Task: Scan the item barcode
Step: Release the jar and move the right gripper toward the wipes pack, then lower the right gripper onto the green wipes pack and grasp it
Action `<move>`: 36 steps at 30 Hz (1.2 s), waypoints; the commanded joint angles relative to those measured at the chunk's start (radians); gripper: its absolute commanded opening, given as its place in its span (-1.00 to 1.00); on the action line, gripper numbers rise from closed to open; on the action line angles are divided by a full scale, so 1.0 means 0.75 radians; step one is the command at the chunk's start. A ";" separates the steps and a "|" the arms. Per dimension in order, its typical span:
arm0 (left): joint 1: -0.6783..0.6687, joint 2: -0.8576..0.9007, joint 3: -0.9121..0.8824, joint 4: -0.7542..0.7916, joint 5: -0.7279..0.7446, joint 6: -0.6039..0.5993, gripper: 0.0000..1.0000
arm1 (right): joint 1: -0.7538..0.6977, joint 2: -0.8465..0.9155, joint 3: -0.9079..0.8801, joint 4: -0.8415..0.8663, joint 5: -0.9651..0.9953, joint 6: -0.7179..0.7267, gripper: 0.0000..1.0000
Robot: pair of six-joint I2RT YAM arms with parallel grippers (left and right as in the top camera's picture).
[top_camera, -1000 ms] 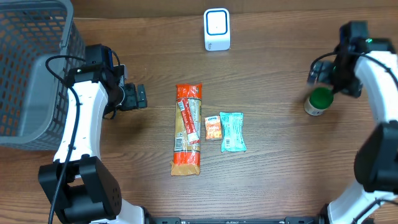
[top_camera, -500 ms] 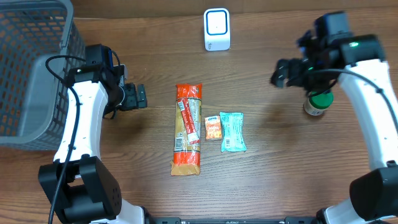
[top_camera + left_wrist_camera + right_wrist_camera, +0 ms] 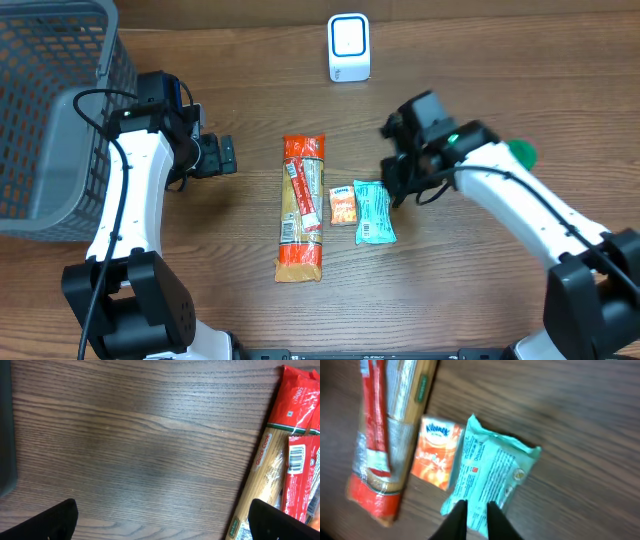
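Three packs lie side by side mid-table: a long red and clear pasta pack (image 3: 301, 208), a small orange tissue pack (image 3: 343, 204) and a teal packet (image 3: 374, 212). A white scanner (image 3: 349, 47) stands at the back centre. My right gripper (image 3: 396, 188) hovers at the teal packet's right upper edge. In the right wrist view its fingers (image 3: 476, 505) stand almost together over the teal packet (image 3: 495, 467), with nothing held. My left gripper (image 3: 228, 155) is open to the left of the pasta pack, with bare wood between its fingers (image 3: 162, 522) and the pasta pack (image 3: 280, 455) at the right.
A grey mesh basket (image 3: 50, 110) fills the back left corner. A green-lidded bottle (image 3: 520, 152) stands at the right, partly behind my right arm. The tissue pack (image 3: 436, 452) and pasta pack (image 3: 385, 435) lie left of the teal packet in the right wrist view.
My right arm has swung left from the green-lidded bottle to the teal packet, and its jaws have closed from wide open to nearly together. The left arm has not moved.
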 commanded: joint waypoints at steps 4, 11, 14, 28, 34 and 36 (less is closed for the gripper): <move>-0.001 -0.030 0.018 0.001 0.015 0.035 0.99 | 0.041 0.054 -0.166 0.188 0.126 -0.001 -0.65; -0.001 -0.030 0.018 0.001 0.015 0.035 0.99 | 0.039 0.085 -0.255 0.204 0.189 0.005 -0.57; -0.001 -0.030 0.018 0.001 0.015 0.035 0.99 | 0.039 0.082 -0.255 0.124 0.394 0.170 -0.77; -0.001 -0.030 0.018 0.001 0.015 0.035 0.99 | 0.039 -0.064 -0.207 -0.054 0.565 0.355 -0.69; -0.001 -0.030 0.018 0.001 0.015 0.035 1.00 | 0.038 -0.204 -0.149 -0.098 0.348 0.215 -0.30; -0.001 -0.030 0.018 0.001 0.015 0.035 0.99 | 0.037 -0.205 -0.149 -0.100 0.212 0.114 -0.31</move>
